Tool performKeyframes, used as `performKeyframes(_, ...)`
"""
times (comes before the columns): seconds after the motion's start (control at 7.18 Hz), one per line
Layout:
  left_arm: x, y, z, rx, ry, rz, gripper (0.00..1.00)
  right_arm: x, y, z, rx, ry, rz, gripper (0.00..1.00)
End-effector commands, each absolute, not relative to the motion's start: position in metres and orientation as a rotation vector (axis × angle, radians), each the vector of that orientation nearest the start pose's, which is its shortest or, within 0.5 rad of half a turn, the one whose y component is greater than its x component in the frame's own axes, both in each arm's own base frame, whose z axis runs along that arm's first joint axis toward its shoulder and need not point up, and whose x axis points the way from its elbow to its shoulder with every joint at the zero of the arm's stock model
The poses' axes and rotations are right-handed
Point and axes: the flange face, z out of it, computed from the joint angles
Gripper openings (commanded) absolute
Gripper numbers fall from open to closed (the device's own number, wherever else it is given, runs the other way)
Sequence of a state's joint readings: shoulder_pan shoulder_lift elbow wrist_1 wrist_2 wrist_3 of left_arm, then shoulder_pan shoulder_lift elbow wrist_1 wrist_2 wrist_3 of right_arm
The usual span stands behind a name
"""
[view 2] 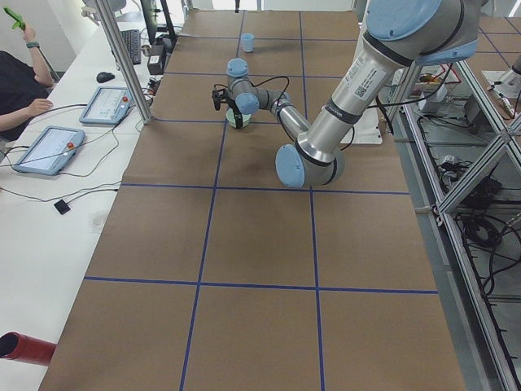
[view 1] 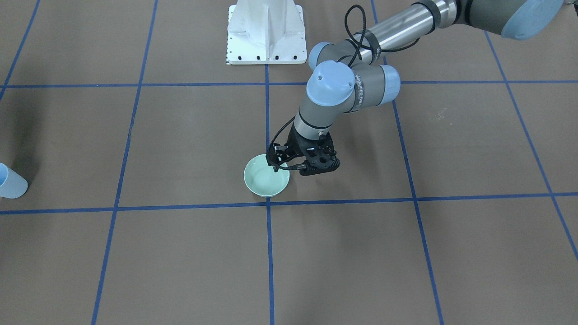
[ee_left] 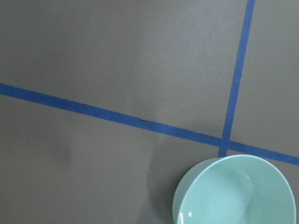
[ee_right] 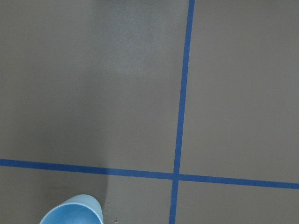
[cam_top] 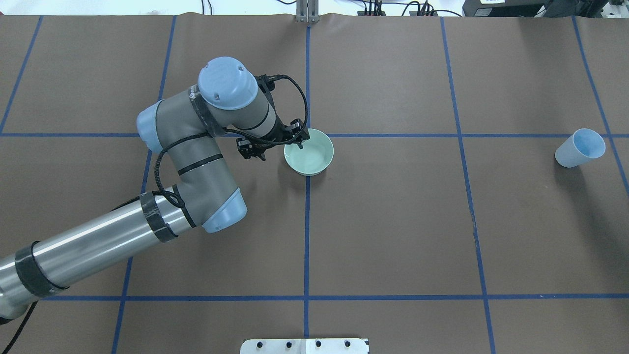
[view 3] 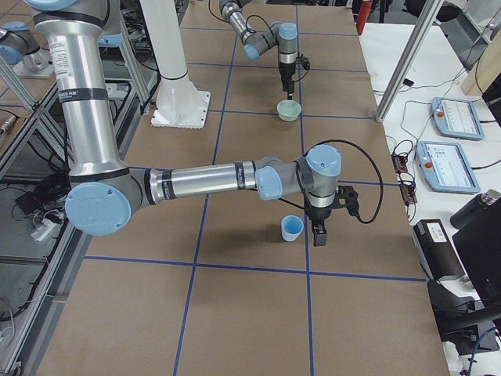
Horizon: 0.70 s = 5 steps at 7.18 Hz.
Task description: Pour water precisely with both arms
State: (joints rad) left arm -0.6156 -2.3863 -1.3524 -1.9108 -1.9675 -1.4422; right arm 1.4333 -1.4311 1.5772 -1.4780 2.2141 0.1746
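Left arm hand hovers open over glossy round bowl rim; right hand unclear.

A robotics lab, apparently: a brown tabletop taped into a blue grid is sitting among aluminium framing, teach pendants and trailing cables.

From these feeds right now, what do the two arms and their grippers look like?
Both arms, left arm and right arm, are grey with light blue joint caps, silver tube segments banded in black tape and looping black cables. Left gripper and right gripper are black skeletal frames with two jaws.
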Motion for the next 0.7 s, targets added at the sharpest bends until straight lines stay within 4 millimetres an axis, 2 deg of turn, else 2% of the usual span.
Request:
performKeyframes(0.0, 0.595, -0.518, 0.213, 0.011, 0.988, -0.254, 0.93, -0.004, -0.567, 0.584, 0.119, -0.675, -0.038, 1.00)
performKeyframes(0.14, 0.596, -0.519, 0.219, 0.008, 0.978, -0.256, 0.76, -0.005, -0.566, 0.586, 0.116, -0.680, -0.037, 1.00)
performKeyframes(0.42, 0.598, -0.519, 0.224, 0.005, 0.969, -0.256, 0.36, -0.006, -0.567, 0.586, 0.113, -0.683, -0.038, 1.00)
performKeyframes(0.56, 0.598, -0.519, 0.222, 0.006, 0.971, -0.254, 0.02, -0.005, -0.567, 0.588, 0.111, -0.682, -0.036, 1.00)
